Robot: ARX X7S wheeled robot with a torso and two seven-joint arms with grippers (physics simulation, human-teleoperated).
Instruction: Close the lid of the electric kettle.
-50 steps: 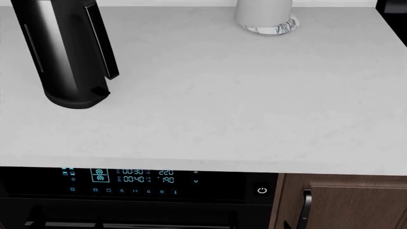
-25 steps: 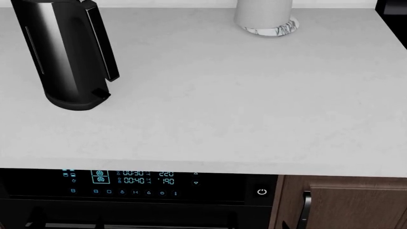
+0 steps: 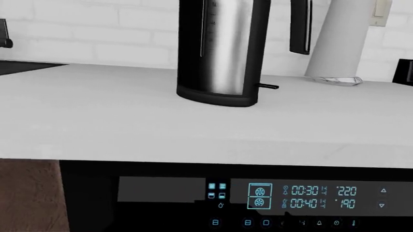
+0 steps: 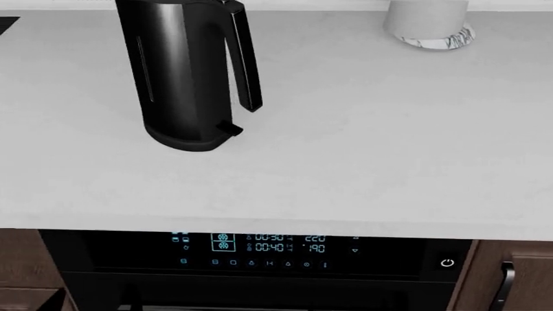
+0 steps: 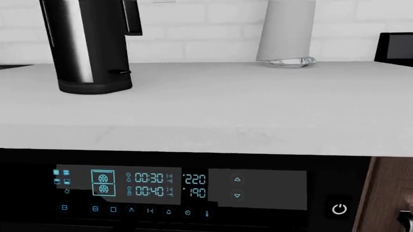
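While lining up on the tall glossy black electric kettle (image 4: 186, 74), no contact yet.
Standing far-left on the pale grey stone tabletop (image 4: 363, 149), well apart from the white cylinder with marbled base (image 4: 429, 23) at far right; lid cropped out of every view. Next: raise an arm above the kettle's top. Neither arm's jaws visible, so spread or pressed together cannot be told.

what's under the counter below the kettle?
Below the white counter, under the electric kettle, sits a black oven control panel with lit cyan digits. Brown cabinet fronts flank it. The kettle's top is cropped, so the lid is out of view.
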